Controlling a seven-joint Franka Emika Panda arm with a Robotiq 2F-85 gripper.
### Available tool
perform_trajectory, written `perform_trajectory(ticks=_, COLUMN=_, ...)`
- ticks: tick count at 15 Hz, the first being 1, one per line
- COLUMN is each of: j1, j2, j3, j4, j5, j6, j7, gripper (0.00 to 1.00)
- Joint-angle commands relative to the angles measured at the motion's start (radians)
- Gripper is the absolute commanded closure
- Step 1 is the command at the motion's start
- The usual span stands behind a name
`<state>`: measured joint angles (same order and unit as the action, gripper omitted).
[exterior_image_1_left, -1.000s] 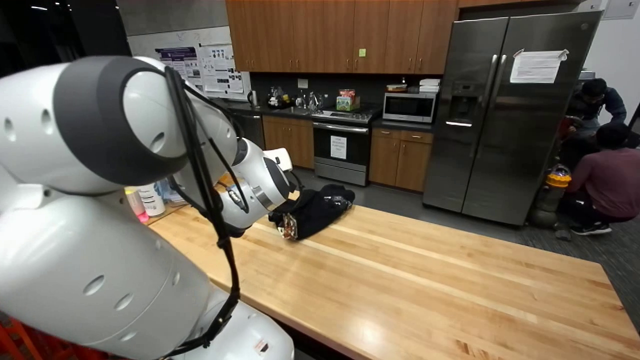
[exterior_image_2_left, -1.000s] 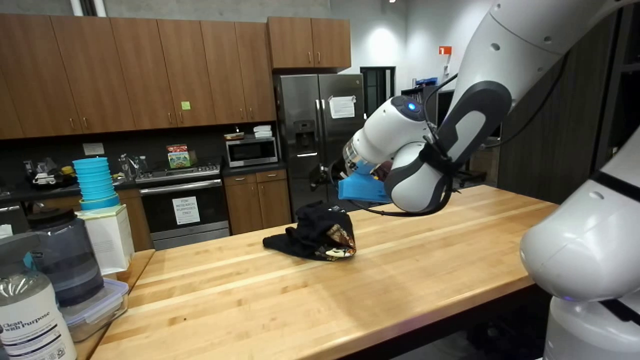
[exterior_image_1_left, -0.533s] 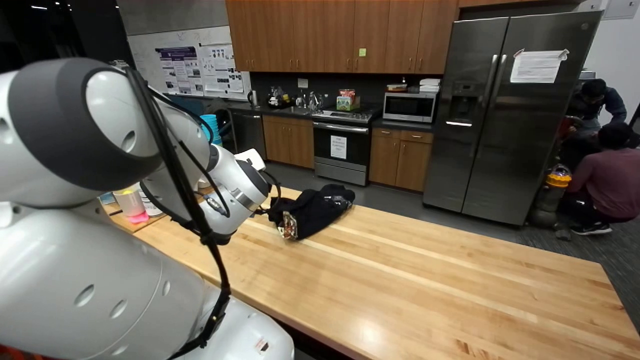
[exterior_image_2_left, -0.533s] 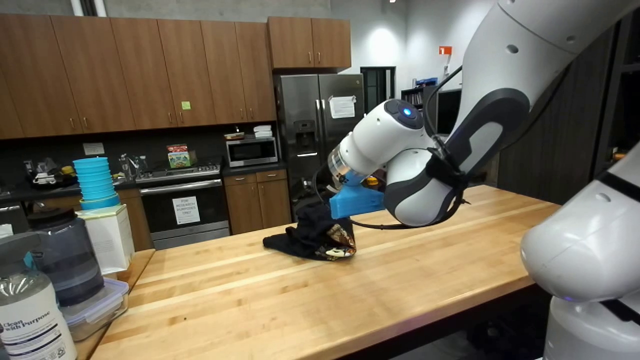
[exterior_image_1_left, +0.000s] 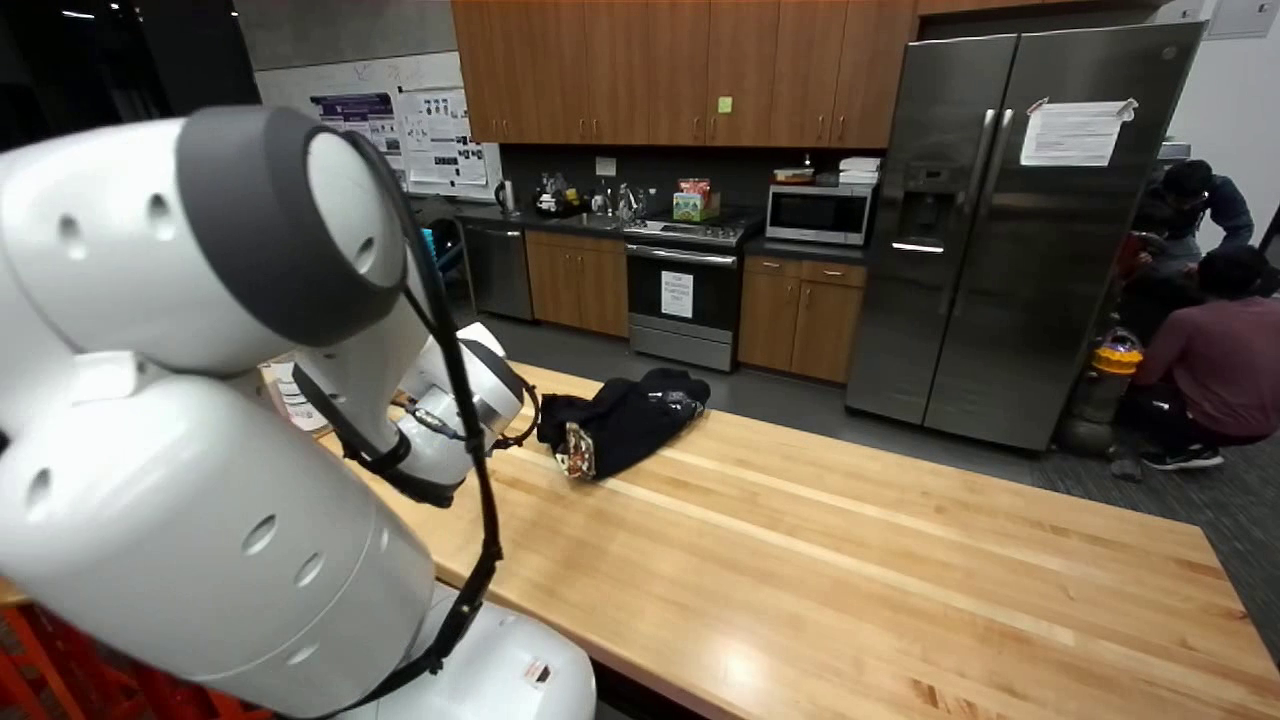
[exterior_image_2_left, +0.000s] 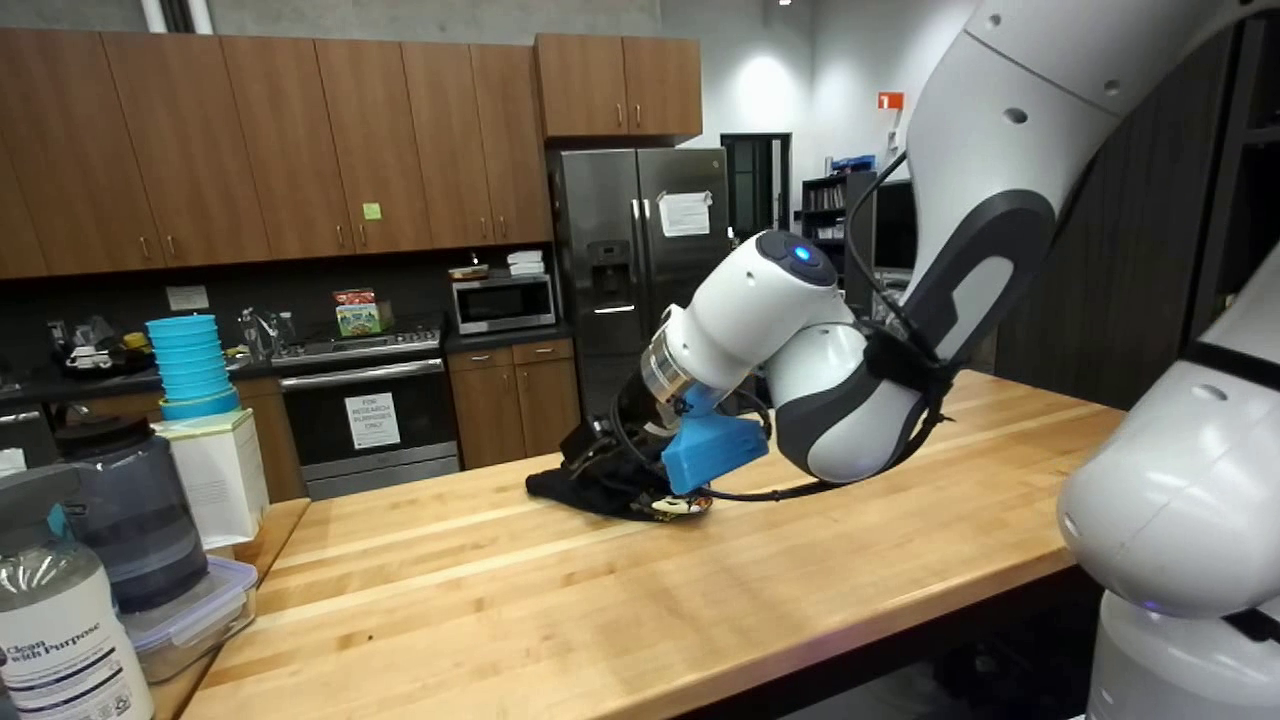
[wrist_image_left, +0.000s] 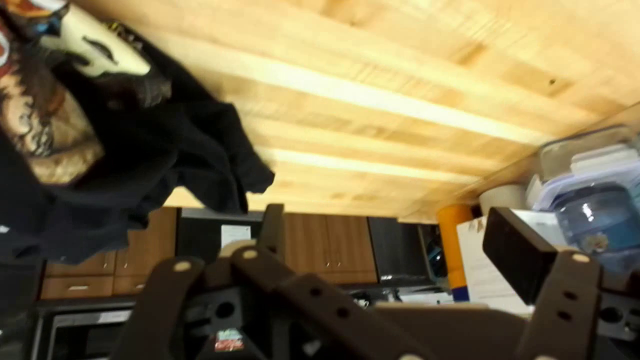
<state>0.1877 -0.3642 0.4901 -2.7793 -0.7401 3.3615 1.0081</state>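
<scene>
A crumpled black cloth (exterior_image_1_left: 640, 420) with a colourful print lies on the wooden table (exterior_image_1_left: 850, 560). In an exterior view the dark gripper (exterior_image_2_left: 590, 450) is low and overlaps the black cloth (exterior_image_2_left: 555, 488); whether they touch cannot be told there. The wrist view looks across the table with the kitchen below. My gripper (wrist_image_left: 395, 240) stands open there, its fingers (wrist_image_left: 520, 250) wide apart and nothing between them. The cloth (wrist_image_left: 150, 145) fills that view's left side, its corner near the left finger. Part of the cloth is hidden behind the wrist in an exterior view.
At one table end stand a labelled bottle (exterior_image_2_left: 65, 640), a dark jar (exterior_image_2_left: 130, 530), a lidded container (exterior_image_2_left: 205, 620) and a white box (exterior_image_2_left: 215, 480) under stacked blue cups (exterior_image_2_left: 190, 365). An orange object (wrist_image_left: 455, 240) shows beside the box. People crouch by the fridge (exterior_image_1_left: 1020, 250).
The arm has come down, bringing the gripper from above and behind the cloth to low over it. The gripper stays open. The cloth has not moved.
</scene>
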Motion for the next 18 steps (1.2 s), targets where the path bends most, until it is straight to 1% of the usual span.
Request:
perform_trajectory(ticks=1, j1=0.134, j2=0.176, j3=-0.128, j4=0.033, j5=-0.092, j6=0.005, j7=-0.029, gripper=0.00)
perform_trajectory(ticks=3, j1=0.174, j2=0.235, j3=-0.172, j4=0.042, j5=-0.145, j6=0.020, j7=-0.038, gripper=0.00)
perform_trajectory(ticks=5, j1=0.193, j2=0.266, j3=-0.198, j4=0.045, j5=-0.198, j6=0.035, j7=-0.038, gripper=0.00)
perform_trajectory(ticks=6, j1=0.167, j2=0.229, j3=-0.158, j4=0.026, j5=-0.148, j6=0.012, j7=-0.027, gripper=0.00)
perform_trajectory(ticks=9, j1=0.179, j2=0.267, j3=-0.176, j4=0.038, j5=-0.170, j6=0.021, j7=-0.037, gripper=0.00)
perform_trajectory(ticks=18, j1=0.182, j2=0.269, j3=-0.178, j4=0.043, j5=-0.170, j6=0.022, j7=-0.038, gripper=0.00)
